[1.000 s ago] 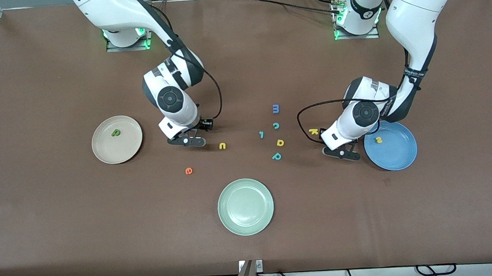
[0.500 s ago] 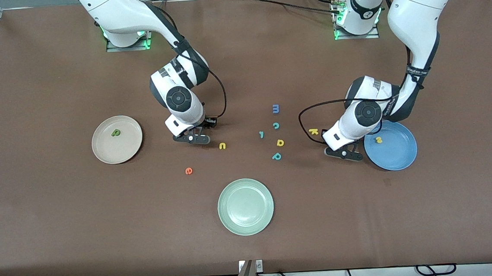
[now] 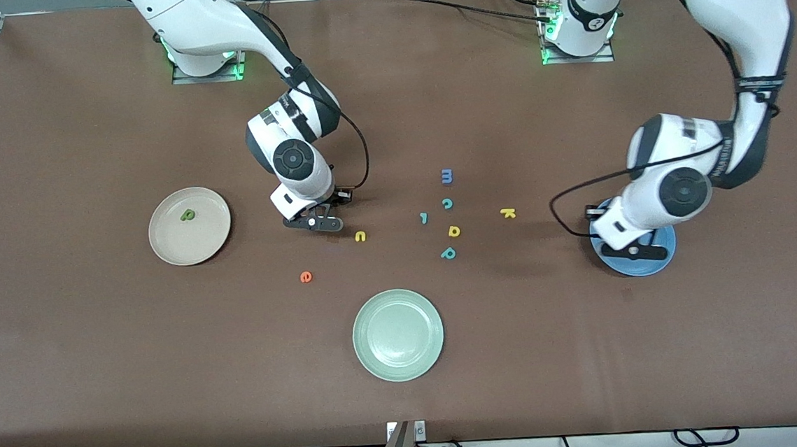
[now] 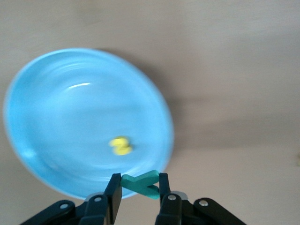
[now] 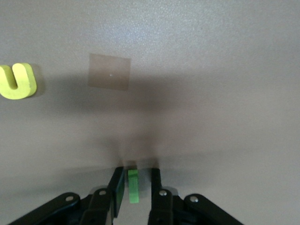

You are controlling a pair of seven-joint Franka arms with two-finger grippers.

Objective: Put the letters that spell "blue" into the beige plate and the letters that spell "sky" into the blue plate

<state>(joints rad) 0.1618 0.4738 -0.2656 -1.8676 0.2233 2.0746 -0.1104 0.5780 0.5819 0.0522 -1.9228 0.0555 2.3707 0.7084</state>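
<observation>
My left gripper [image 3: 635, 252] is shut on the teal y [image 4: 145, 180] and holds it over the rim of the blue plate [image 3: 666, 240]. A yellow s [image 4: 121, 146] lies in that plate [image 4: 70, 117]. My right gripper [image 3: 314, 222] is down at the table beside the yellow u [image 3: 361, 236]. It is open, with the green l [image 5: 133, 186] standing on edge between its fingers; a gap shows on one side. The beige plate [image 3: 169, 246] holds the green b [image 3: 188, 214]. The orange e [image 3: 306, 277] and yellow k [image 3: 508, 213] lie on the table.
A pale green plate [image 3: 400, 363] sits nearest the front camera, mid-table. Between the arms lie a blue m [image 3: 447, 176], a teal c [image 3: 447, 204], a small straight teal letter [image 3: 424, 218], a yellow a-shaped letter [image 3: 454, 231] and a teal p [image 3: 448, 253].
The left arm rose from beside the yellow k and swung over the blue plate with the teal y. The right gripper shifted slightly toward the u and its fingers narrowed round the green l.
</observation>
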